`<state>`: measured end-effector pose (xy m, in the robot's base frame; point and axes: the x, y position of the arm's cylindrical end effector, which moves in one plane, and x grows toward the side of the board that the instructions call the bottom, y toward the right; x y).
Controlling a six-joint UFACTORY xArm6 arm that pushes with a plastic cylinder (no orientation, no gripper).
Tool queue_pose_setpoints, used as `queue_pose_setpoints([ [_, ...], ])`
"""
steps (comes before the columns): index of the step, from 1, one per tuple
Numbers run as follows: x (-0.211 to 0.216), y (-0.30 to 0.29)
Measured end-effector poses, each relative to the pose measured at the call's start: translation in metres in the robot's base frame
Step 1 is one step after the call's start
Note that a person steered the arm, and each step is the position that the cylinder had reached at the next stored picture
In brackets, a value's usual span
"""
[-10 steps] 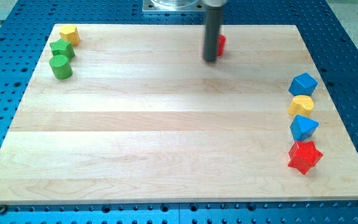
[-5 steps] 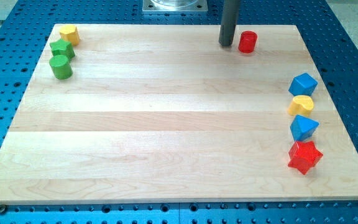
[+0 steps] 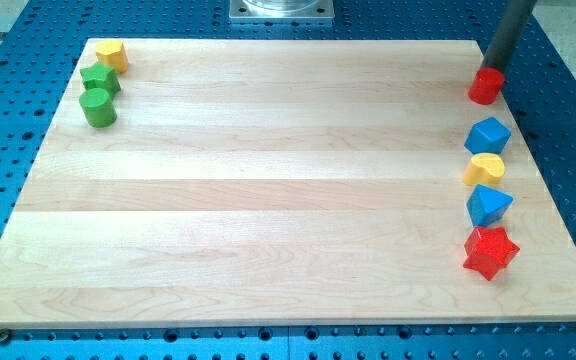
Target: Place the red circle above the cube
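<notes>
Gripperless, my tip touches the red circle from above — blue cube just below.

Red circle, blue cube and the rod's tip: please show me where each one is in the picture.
red circle (image 3: 485,87), camera view, on its front face.
blue cube (image 3: 488,134), camera view, on the middle of its top face.
my tip (image 3: 490,66), camera view, on the rod's very end, right behind the red circle.

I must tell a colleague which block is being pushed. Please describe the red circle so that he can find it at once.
Look at the wooden board and go to its right edge, where a column of blocks runs downward. The red circle is the topmost one, just above the blue cube. It alone is round and red, and my tip touches its upper side.
</notes>
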<state>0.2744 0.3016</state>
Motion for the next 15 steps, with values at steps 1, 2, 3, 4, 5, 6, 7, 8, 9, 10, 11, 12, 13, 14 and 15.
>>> queue_pose_setpoints([
  [1,0.017,-0.012],
  [2,0.033,-0.03],
  [3,0.043,-0.046],
  [4,0.035,-0.049],
  [5,0.024,-0.049],
  [6,0.022,-0.041],
  [7,0.022,-0.041],
  [8,0.016,-0.06],
  [9,0.015,-0.088],
  [10,0.037,-0.128],
  [11,0.062,-0.119],
  [12,0.076,-0.093],
  [13,0.071,-0.085],
  [14,0.067,-0.078],
  [15,0.061,-0.071],
])
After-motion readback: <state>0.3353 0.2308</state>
